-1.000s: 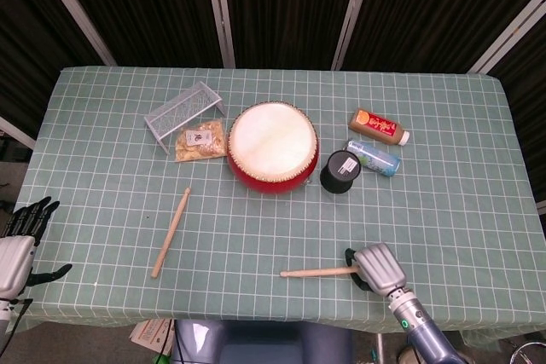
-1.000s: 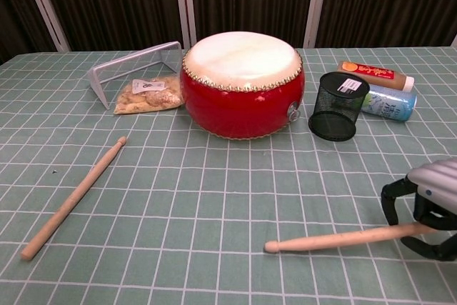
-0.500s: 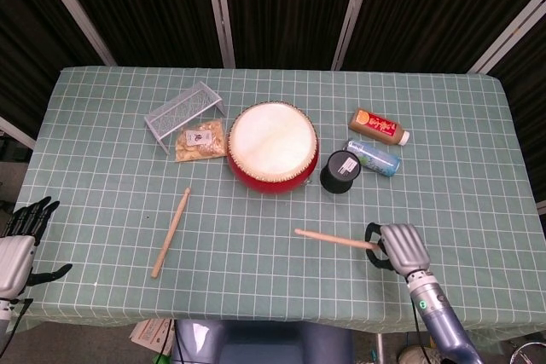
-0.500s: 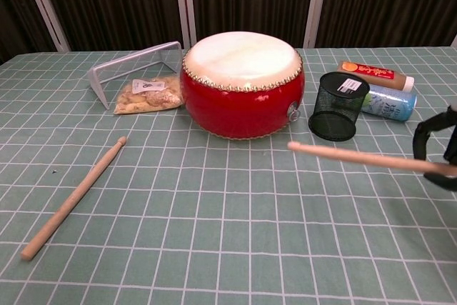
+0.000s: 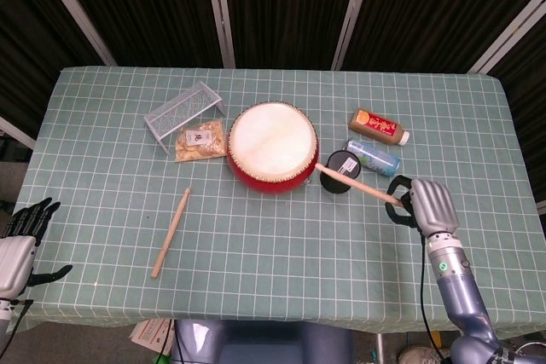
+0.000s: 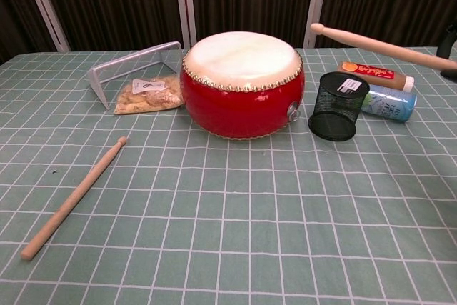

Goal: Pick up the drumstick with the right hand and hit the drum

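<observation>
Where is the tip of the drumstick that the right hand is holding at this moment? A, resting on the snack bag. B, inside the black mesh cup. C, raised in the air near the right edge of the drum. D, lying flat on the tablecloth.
C: the right hand holds the drumstick raised, its tip in the air beside the drum, above the black mesh cup and not inside it.

In the chest view the right hand is cut by the right edge, hiding its grip on the drumstick. The left hand is cropped in the head view; bottle labels too small to read
</observation>
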Robot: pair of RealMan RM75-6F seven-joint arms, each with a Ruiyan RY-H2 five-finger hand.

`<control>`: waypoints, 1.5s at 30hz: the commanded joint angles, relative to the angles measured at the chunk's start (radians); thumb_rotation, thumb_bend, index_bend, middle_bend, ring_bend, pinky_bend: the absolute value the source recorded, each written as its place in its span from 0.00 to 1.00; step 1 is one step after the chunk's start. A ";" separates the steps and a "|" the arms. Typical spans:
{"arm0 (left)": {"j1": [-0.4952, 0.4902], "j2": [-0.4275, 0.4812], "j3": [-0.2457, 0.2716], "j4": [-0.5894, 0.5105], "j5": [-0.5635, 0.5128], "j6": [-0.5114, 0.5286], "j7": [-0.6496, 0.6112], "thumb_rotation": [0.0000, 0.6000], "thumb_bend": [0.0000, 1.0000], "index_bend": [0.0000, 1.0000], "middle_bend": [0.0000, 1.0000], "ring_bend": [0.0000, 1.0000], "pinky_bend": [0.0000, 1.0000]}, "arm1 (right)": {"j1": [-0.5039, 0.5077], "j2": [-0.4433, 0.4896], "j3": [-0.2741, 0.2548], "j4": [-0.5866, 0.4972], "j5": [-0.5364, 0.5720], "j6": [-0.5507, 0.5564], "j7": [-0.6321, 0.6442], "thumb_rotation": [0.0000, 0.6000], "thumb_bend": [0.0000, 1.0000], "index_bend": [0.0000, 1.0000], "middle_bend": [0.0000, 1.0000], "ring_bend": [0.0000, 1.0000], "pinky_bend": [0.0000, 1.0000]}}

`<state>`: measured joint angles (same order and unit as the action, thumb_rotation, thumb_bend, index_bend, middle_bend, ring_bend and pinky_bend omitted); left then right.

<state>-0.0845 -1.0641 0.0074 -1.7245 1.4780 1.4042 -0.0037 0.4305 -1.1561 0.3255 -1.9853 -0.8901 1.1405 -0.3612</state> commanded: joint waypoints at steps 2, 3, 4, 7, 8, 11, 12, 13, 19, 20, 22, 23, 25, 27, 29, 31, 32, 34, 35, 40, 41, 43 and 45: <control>-0.003 0.006 0.001 -0.007 -0.008 -0.012 -0.003 1.00 0.00 0.00 0.00 0.00 0.00 | 0.091 0.024 0.057 0.012 0.133 -0.043 -0.050 1.00 0.53 0.96 1.00 1.00 1.00; -0.004 0.008 0.002 -0.009 -0.010 -0.015 -0.002 1.00 0.00 0.00 0.00 0.00 0.00 | 0.109 0.023 0.063 0.018 0.155 -0.046 -0.064 1.00 0.53 0.96 1.00 1.00 1.00; -0.005 0.009 0.002 -0.011 -0.013 -0.020 -0.002 1.00 0.00 0.00 0.00 0.00 0.00 | 0.128 0.021 0.070 0.026 0.174 -0.050 -0.075 1.00 0.53 0.96 1.00 1.00 1.00; -0.008 0.016 0.003 -0.020 -0.023 -0.032 -0.005 1.00 0.00 0.00 0.00 0.00 0.00 | 0.178 0.016 0.080 0.044 0.230 -0.066 -0.107 1.00 0.53 0.96 1.00 1.00 1.00; -0.009 0.018 0.003 -0.025 -0.027 -0.036 -0.006 1.00 0.00 0.00 0.00 0.00 0.00 | 0.197 0.012 0.083 0.051 0.249 -0.072 -0.118 1.00 0.53 0.96 1.00 1.00 1.00; -0.012 0.024 0.002 -0.035 -0.037 -0.046 -0.007 1.00 0.00 0.00 0.00 0.00 0.00 | 0.246 -0.002 0.098 0.071 0.310 -0.094 -0.128 1.00 0.54 0.96 1.00 1.00 1.00; -0.013 0.025 0.002 -0.038 -0.040 -0.050 -0.006 1.00 0.00 0.00 0.00 0.00 0.00 | 0.264 -0.012 0.107 0.080 0.335 -0.103 -0.121 1.00 0.54 0.96 1.00 1.00 1.00; -0.014 0.027 0.002 -0.042 -0.045 -0.055 -0.007 1.00 0.00 0.00 0.00 0.00 0.00 | 0.281 -0.021 0.117 0.091 0.360 -0.112 -0.113 1.00 0.55 0.96 1.00 1.00 1.00; -0.025 0.045 -0.001 -0.069 -0.083 -0.093 -0.014 1.00 0.00 0.00 0.00 0.00 0.00 | 0.358 -0.082 0.127 0.195 0.428 -0.148 -0.084 1.00 0.55 0.96 1.00 1.00 1.00; -0.026 0.047 -0.001 -0.072 -0.087 -0.097 -0.016 1.00 0.00 0.00 0.00 0.00 0.00 | 0.365 -0.090 0.126 0.209 0.431 -0.148 -0.082 1.00 0.55 0.96 1.00 1.00 1.00; -0.029 0.053 0.000 -0.077 -0.094 -0.108 -0.022 1.00 0.00 0.00 0.00 0.00 0.00 | 0.382 -0.116 0.121 0.255 0.436 -0.144 -0.076 1.00 0.55 0.96 1.00 1.00 1.00; -0.030 0.056 0.000 -0.079 -0.097 -0.113 -0.026 1.00 0.00 0.00 0.00 0.00 0.00 | 0.390 -0.129 0.119 0.278 0.436 -0.142 -0.071 1.00 0.55 0.96 1.00 1.00 1.00; -0.032 0.061 0.000 -0.081 -0.102 -0.121 -0.033 1.00 0.00 0.00 0.00 0.00 0.00 | 0.403 -0.156 0.117 0.323 0.438 -0.136 -0.060 1.00 0.55 0.96 1.00 1.00 1.00; -0.035 0.064 -0.001 -0.084 -0.106 -0.126 -0.038 1.00 0.00 0.00 0.00 0.00 0.00 | 0.412 -0.178 0.115 0.360 0.440 -0.130 -0.051 1.00 0.55 0.96 1.00 1.00 1.00; -0.037 0.067 -0.002 -0.087 -0.109 -0.131 -0.043 1.00 0.00 0.00 0.00 0.00 0.00 | 0.422 -0.203 0.111 0.401 0.438 -0.119 -0.047 1.00 0.55 0.96 1.00 1.00 1.00; -0.039 0.069 -0.002 -0.088 -0.113 -0.137 -0.049 1.00 0.00 0.00 0.00 0.00 0.00 | 0.428 -0.224 0.110 0.429 0.436 -0.108 -0.039 1.00 0.55 0.96 1.00 1.00 1.00; -0.040 0.070 -0.003 -0.089 -0.116 -0.141 -0.052 1.00 0.00 0.00 0.00 0.00 0.00 | 0.430 -0.234 0.110 0.441 0.435 -0.103 -0.033 1.00 0.55 0.96 1.00 1.00 1.00; -0.042 0.072 -0.002 -0.090 -0.118 -0.145 -0.058 1.00 0.00 0.00 0.00 0.00 0.00 | 0.433 -0.247 0.116 0.458 0.430 -0.093 -0.021 1.00 0.55 0.96 1.00 1.00 1.00; -0.042 0.073 -0.002 -0.090 -0.119 -0.147 -0.062 1.00 0.00 0.00 0.00 0.00 0.00 | 0.437 -0.256 0.123 0.473 0.425 -0.090 -0.011 1.00 0.55 0.96 1.00 1.00 1.00; -0.046 0.076 -0.001 -0.089 -0.115 -0.152 -0.068 1.00 0.00 0.00 0.00 0.00 0.00 | 0.442 -0.288 0.149 0.513 0.377 -0.044 0.037 1.00 0.55 0.96 1.00 1.00 1.00; -0.046 0.075 -0.001 -0.089 -0.113 -0.151 -0.069 1.00 0.00 0.00 0.00 0.00 0.00 | 0.443 -0.293 0.154 0.520 0.364 -0.035 0.047 1.00 0.55 0.96 1.00 1.00 1.00; -0.046 0.074 -0.002 -0.090 -0.109 -0.147 -0.069 1.00 0.00 0.00 0.00 0.00 0.00 | 0.444 -0.305 0.166 0.533 0.345 -0.018 0.068 1.00 0.55 0.96 1.00 1.00 1.00; -0.046 0.072 -0.002 -0.089 -0.107 -0.146 -0.067 1.00 0.00 0.00 0.00 0.00 0.00 | 0.447 -0.321 0.181 0.548 0.338 -0.007 0.089 1.00 0.55 0.96 1.00 1.00 1.00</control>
<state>-0.1301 -0.9919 0.0058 -1.8132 1.3707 1.2586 -0.0707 0.8748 -1.4647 0.4950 -1.4499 -0.5435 1.1260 -0.2845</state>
